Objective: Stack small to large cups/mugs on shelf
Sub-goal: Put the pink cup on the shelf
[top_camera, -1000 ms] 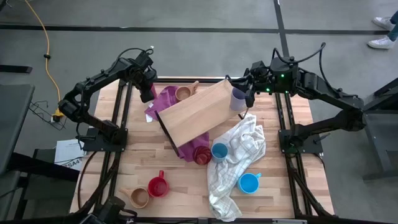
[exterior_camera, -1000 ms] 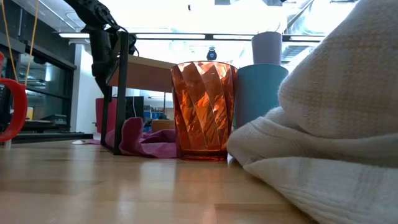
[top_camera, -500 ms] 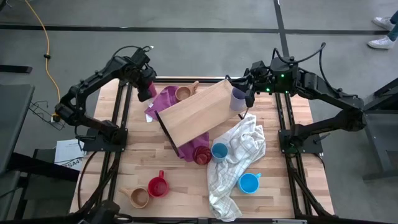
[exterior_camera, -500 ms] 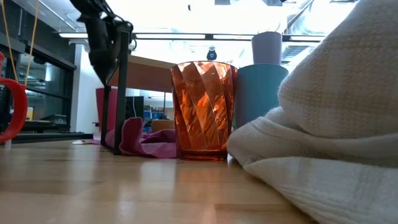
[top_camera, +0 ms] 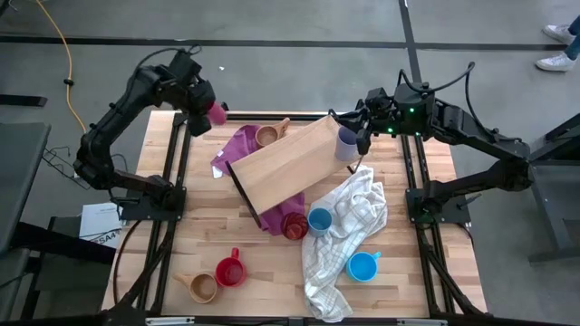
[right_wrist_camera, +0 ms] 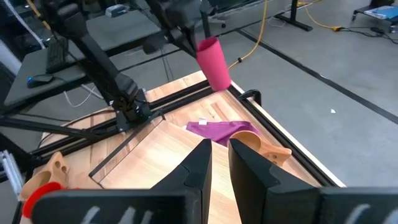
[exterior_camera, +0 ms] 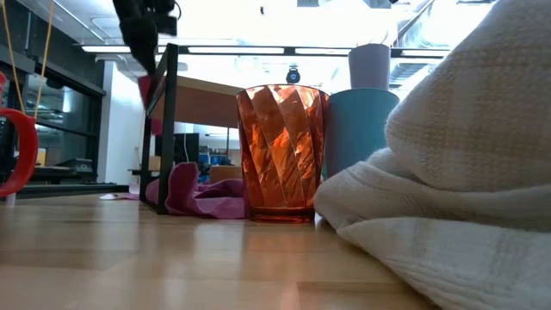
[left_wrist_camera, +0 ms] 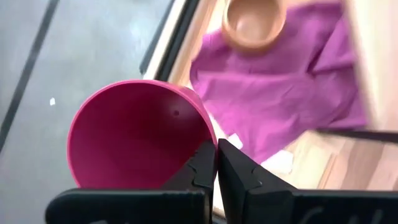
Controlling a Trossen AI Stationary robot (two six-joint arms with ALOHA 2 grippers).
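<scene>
Fingers (left_wrist_camera: 205, 171) of the left gripper (top_camera: 201, 110) pinch the magenta cup's (left_wrist_camera: 138, 134) rim, holding it in the air beyond the shelf (top_camera: 283, 161); right gripper (top_camera: 361, 136) waits beside the shelf, fingers slightly apart.

The desk (top_camera: 272, 272) is showing pale wood strips, smooth with a soft shine. The shelf (top_camera: 281, 163) is looking like a flat, light wood board, smooth and matt, and it is sitting on a thin black metal frame (exterior_camera: 170, 129). The pink cup (left_wrist_camera: 140, 134) is looking like smooth plastic, a bit shiny inside. The orange-red cup (exterior_camera: 282, 153) is looking like clear, glossy plastic with slanted ridges that are catching the light. The blue cup (exterior_camera: 362, 129) beside it is looking smooth and matt. The white towel (exterior_camera: 465, 172) is looking like soft, thick cloth with a faint checked weave. The purple cloth (left_wrist_camera: 286, 93) is looking thin, soft and wrinkled. The tan mug (left_wrist_camera: 254, 23) is looking dull and smooth.
</scene>
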